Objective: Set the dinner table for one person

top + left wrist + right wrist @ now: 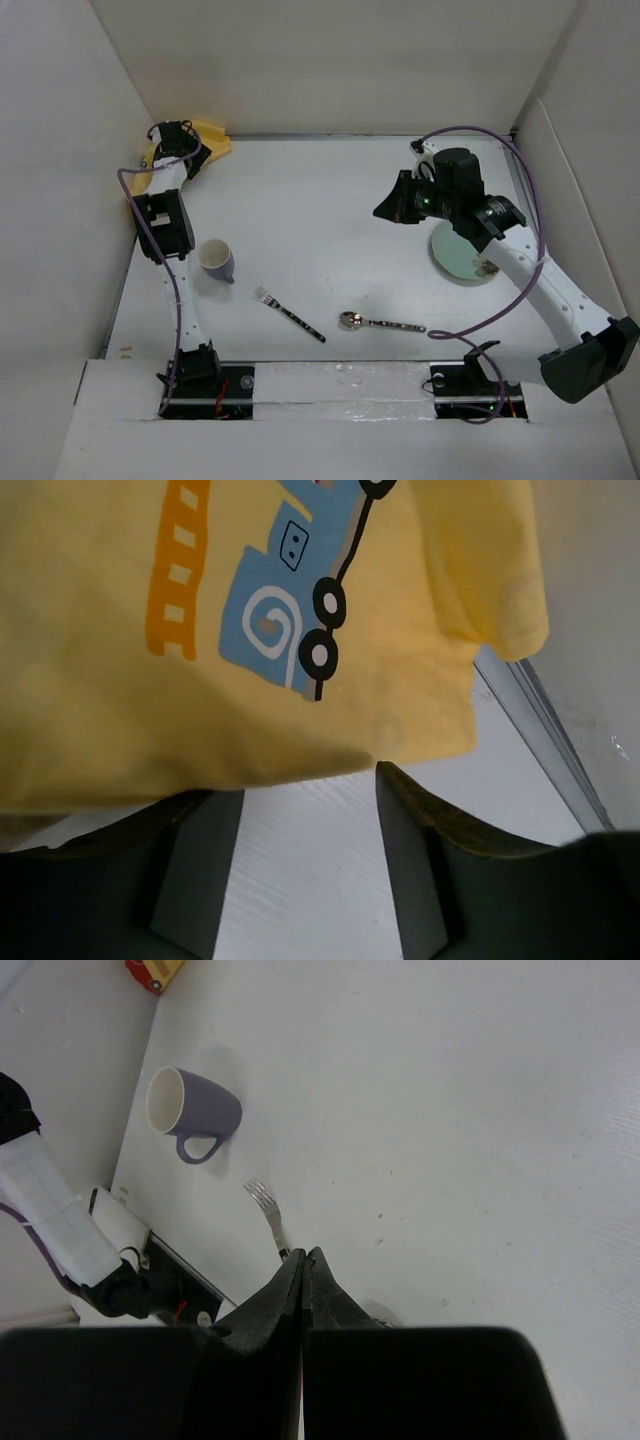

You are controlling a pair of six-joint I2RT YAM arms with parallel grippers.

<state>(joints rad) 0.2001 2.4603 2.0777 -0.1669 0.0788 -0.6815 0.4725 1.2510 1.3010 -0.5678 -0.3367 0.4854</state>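
My left pincer (pixel 300 785) gapes open, empty; the yellow cloth (pixel 250 610) lies directly above it in frame, edge at its fingertips.

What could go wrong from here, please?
The left jaws stand open just at the yellow cloth in the far left corner: they may pinch only its edge. Dragged out, the cloth could knock the mug beside that arm. The right arm hangs over the plate and may bump it.

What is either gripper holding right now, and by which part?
Nothing. The left gripper stands open with the yellow cloth just past its fingertips, not clamped; the right gripper is shut and empty.
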